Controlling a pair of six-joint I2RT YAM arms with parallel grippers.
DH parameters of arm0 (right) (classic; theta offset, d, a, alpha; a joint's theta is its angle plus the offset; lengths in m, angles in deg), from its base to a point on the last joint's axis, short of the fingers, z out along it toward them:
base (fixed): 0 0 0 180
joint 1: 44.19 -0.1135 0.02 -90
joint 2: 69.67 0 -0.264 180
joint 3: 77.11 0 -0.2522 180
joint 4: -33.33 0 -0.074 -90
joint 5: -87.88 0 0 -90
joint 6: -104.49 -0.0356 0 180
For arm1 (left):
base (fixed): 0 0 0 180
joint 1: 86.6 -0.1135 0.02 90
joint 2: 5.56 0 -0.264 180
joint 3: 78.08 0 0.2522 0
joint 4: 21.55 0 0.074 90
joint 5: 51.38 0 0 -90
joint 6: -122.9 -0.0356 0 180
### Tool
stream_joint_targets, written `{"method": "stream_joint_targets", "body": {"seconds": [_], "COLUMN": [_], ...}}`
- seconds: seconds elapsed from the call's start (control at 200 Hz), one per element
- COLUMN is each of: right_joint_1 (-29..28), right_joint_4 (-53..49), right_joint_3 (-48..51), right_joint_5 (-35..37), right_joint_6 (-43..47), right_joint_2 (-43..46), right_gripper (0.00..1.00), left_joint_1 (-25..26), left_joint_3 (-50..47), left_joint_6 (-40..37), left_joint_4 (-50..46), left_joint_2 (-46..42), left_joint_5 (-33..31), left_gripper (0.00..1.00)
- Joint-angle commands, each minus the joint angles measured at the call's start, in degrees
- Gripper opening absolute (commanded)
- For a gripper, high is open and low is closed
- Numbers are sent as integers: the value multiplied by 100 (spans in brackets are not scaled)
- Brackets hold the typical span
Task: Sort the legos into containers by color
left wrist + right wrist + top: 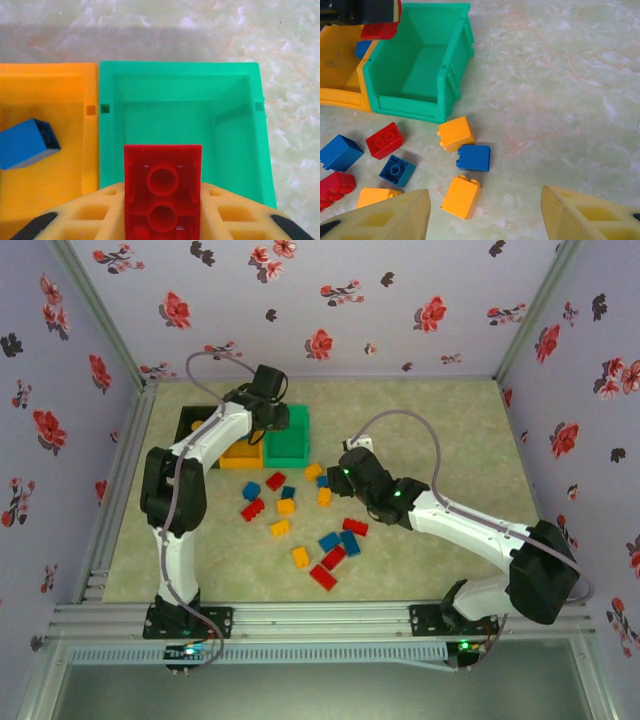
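Observation:
My left gripper (162, 200) is shut on a red lego (162, 187), its hollow underside facing the camera, above the green container (165, 70), which has nothing in it. The orange-yellow container (45, 75) beside it holds a blue lego (25, 144). From above, the left gripper (268, 420) hovers at the green container (292, 443). My right gripper (484, 192) stands open over the table, nothing between its fingers. A yellow lego (461, 196) lies just ahead of its gap, with a blue lego (474, 157) and another yellow one (455, 133) beyond.
A black container (193, 420) stands left of the orange-yellow one (240, 453). Several red, blue and yellow legos lie scattered mid-table, among them a red one (323, 576) and a blue one (250, 489). The table's right half has free room.

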Motion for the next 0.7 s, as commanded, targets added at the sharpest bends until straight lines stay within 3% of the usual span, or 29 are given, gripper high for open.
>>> {"method": "stream_joint_targets", "body": {"seconds": [0.0, 0.07, 0.695], "right_joint_1": [-32, -35, -35], "right_joint_4": [-33, -58, -117], "right_joint_3": [45, 25, -379], "right_joint_5": [174, 181, -72], "right_joint_6": [-136, -126, -20], "right_joint_2": [-14, -37, -793], "right_gripper": [61, 61, 62], "left_joint_1": [22, 26, 58], "left_joint_3": [276, 248, -1848], "left_joint_6": [-46, -40, -23], "left_joint_4": [-179, -146, -199], "left_joint_2": [104, 49, -2073], "left_joint_5": [83, 83, 47], "left_gripper": [56, 64, 65]}}
